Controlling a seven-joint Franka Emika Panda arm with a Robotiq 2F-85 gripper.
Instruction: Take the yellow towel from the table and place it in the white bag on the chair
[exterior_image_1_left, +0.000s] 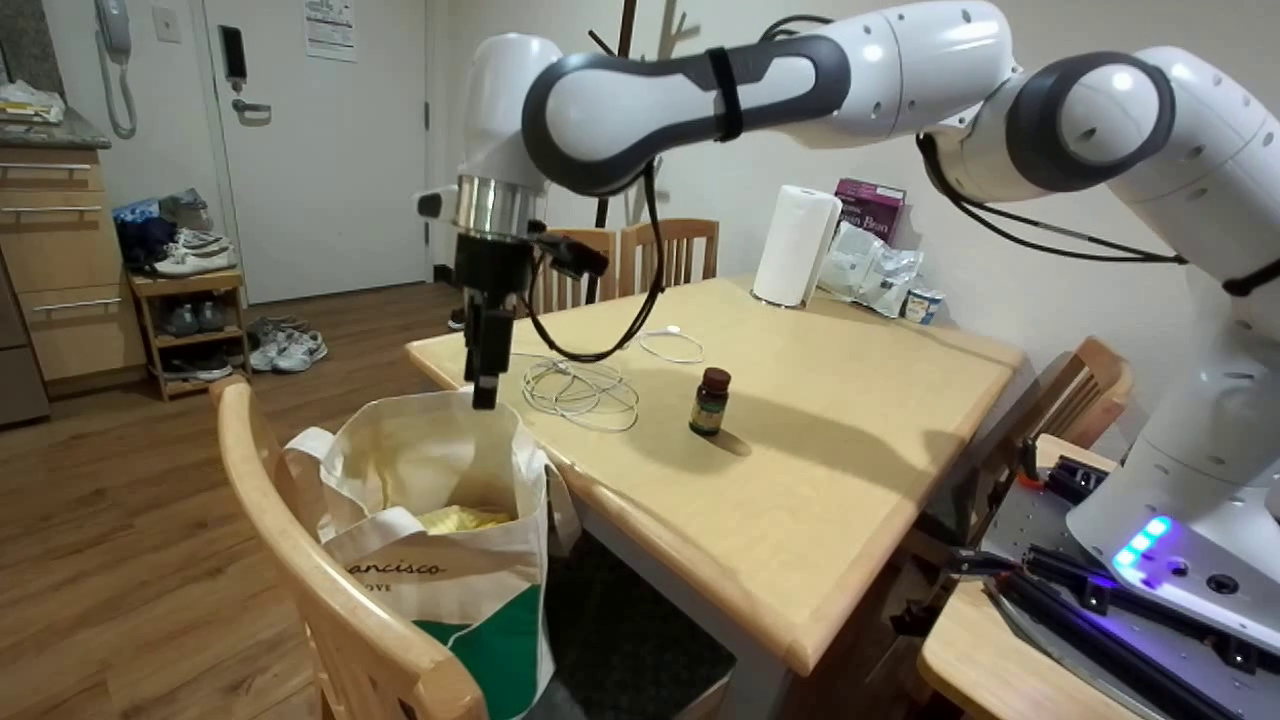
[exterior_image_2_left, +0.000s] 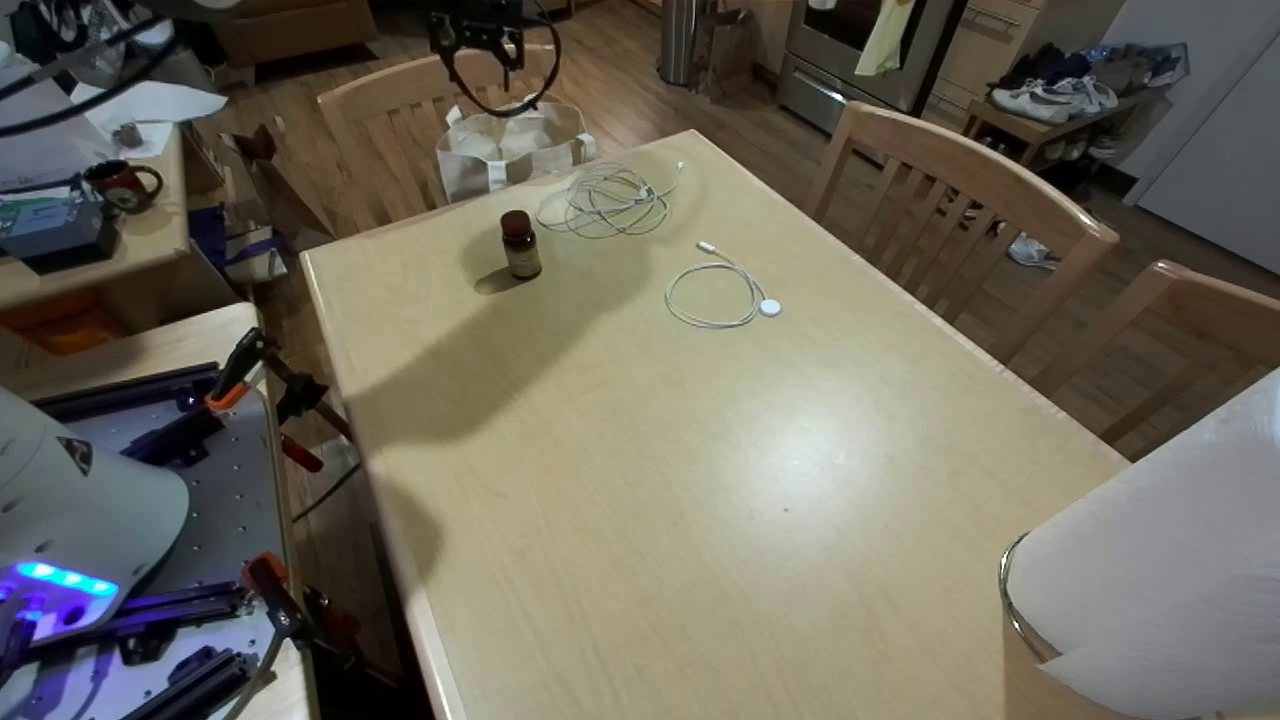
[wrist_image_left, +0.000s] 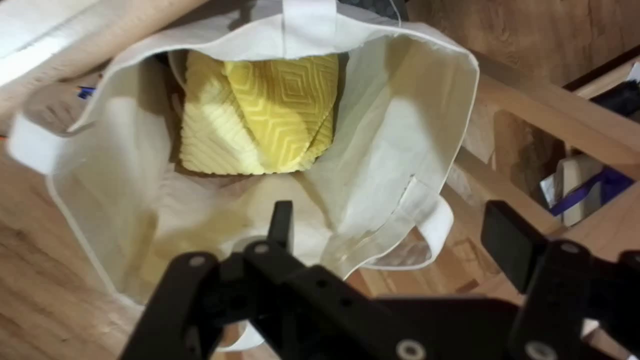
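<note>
Yellow towel (wrist_image_left: 280, 112) sits in the white bag (wrist_image_left: 382, 145); gripper (wrist_image_left: 392, 232) spread, nothing between, so retreat straight up, clear of the handles (wrist_image_left: 436, 227), before swinging.

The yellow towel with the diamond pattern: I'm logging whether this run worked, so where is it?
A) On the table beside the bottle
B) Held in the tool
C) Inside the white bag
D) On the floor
C: the wrist view shows the towel lying inside the white bag, clear of the open tool.
</note>
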